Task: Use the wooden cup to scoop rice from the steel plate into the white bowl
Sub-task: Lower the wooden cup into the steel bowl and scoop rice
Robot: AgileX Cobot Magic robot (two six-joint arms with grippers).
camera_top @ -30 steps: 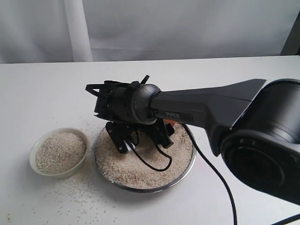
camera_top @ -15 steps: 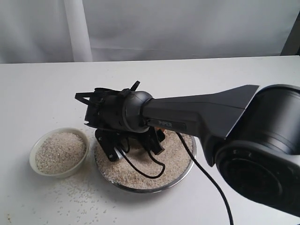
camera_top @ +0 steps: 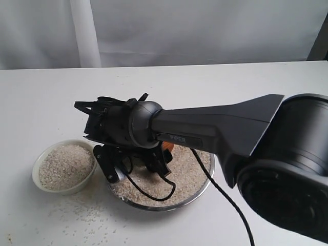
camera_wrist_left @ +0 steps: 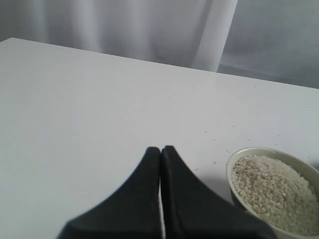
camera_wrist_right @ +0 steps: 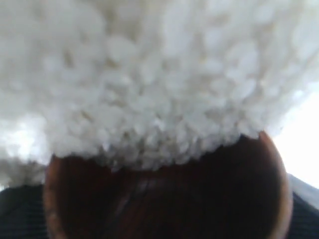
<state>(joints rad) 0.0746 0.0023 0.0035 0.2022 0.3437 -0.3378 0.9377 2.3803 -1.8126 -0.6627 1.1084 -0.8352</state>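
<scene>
Reaching in from the right of the exterior view, the right arm (camera_top: pixel 220 125) bends low over the steel plate (camera_top: pixel 169 206), with the right jaws down at the plate's left part, near its rim. The right jaws stand wide and are closed on the wooden cup (camera_wrist_right: pixel 164 204). In the exterior view only a small orange-brown patch of it shows among the black fingers. In the right wrist view the cup's dark mouth sits against the rice (camera_wrist_right: pixel 149 74), with blurred grains pressed up to its rim. Rice covers the plate. The white bowl (camera_top: pixel 36 173) stands on the desk (camera_top: pixel 46 97) just beside the plate on its left, filled with rice. Loose grains lie scattered on the desk in front of both vessels. The left jaws are pressed together with nothing between them, bare desk beyond them and the bowl near one side.
</scene>
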